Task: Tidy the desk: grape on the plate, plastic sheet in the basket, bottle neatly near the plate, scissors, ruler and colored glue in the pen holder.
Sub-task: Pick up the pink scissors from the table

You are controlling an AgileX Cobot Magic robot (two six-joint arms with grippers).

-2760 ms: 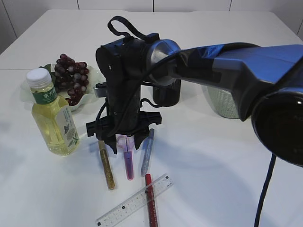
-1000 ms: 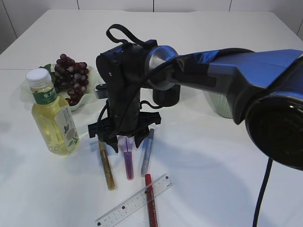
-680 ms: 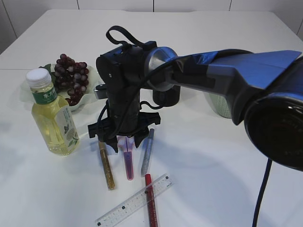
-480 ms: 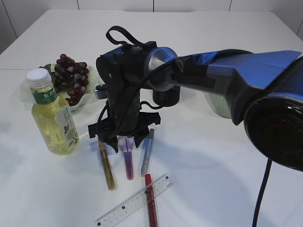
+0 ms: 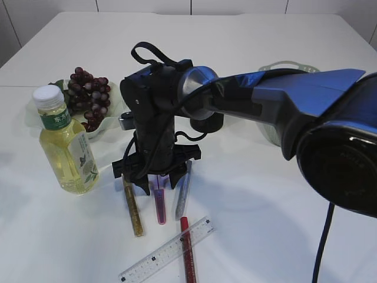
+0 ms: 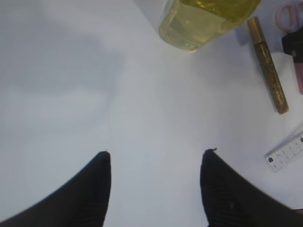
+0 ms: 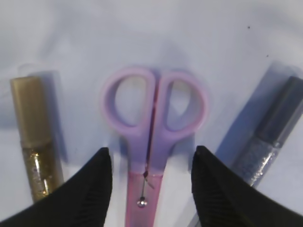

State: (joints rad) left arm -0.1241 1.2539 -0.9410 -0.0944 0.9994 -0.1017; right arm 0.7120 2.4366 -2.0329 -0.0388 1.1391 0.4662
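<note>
On the worktop [image 5: 283, 200] my right hand [image 7: 150, 182] hangs spread over the pink scissors [image 7: 151, 132], fingers either side, between gold glue [image 7: 38, 142] and silver glue [image 7: 270, 135]. Left hand [image 6: 154, 182] gapes, holding nothing.

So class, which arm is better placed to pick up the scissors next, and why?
The right. Its open gripper straddles the scissors just below the handles, while the left gripper hovers over bare table beside the bottle.
</note>
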